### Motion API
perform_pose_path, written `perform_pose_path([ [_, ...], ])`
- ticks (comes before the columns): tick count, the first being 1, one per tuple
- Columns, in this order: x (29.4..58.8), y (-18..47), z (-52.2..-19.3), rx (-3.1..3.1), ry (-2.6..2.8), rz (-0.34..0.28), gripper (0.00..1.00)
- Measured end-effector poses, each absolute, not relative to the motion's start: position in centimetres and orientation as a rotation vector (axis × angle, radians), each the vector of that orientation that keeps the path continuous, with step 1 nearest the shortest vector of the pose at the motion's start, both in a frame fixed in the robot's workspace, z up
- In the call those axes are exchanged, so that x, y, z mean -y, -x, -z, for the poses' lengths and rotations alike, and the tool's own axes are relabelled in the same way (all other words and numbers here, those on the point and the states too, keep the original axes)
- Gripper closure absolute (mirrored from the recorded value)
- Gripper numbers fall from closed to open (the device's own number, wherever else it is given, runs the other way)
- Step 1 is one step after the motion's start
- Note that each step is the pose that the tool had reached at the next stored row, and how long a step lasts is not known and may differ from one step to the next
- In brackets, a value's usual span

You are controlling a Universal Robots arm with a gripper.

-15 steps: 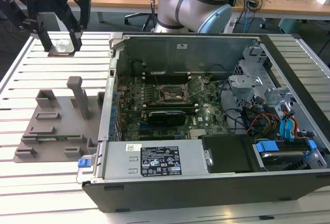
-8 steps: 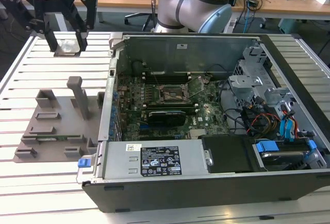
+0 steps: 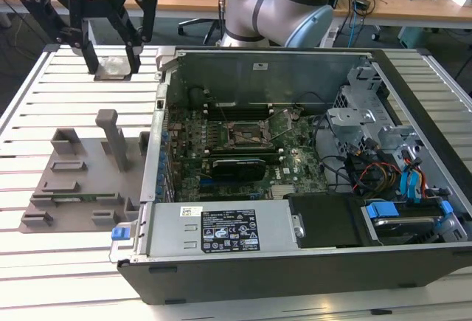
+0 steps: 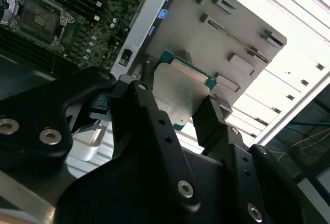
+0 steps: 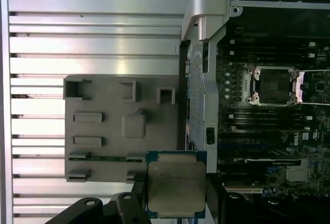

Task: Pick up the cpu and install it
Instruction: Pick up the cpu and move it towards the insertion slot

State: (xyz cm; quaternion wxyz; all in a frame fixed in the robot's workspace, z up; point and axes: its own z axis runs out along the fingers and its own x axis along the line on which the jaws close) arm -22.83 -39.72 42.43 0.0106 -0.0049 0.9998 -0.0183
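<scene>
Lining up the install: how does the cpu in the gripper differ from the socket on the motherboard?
The cpu is pale silver with a thin rim; the socket is dark with a metal frame. The cpu hangs in the gripper outside the computer case; the socket sits fixed inside it. Both are square.

One cpu [image 5: 176,190] and one gripper [image 3: 113,66] are counted. One open computer case [image 3: 258,66] and one grey holder plate [image 3: 81,151] are seen.

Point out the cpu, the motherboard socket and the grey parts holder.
cpu [image 5: 176,188]: first wrist view, centre of its silver top.
socket [image 5: 270,85]: first wrist view, its dark middle.
grey parts holder [image 5: 103,100]: first wrist view, a bare flat stretch.
</scene>
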Motion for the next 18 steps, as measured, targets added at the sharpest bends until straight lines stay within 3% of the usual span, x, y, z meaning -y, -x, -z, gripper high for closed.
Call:
perform_pose_path([
  [18, 39.7, 18.6, -42.4, -3.122, 0.015, 0.057, 0.45],
])
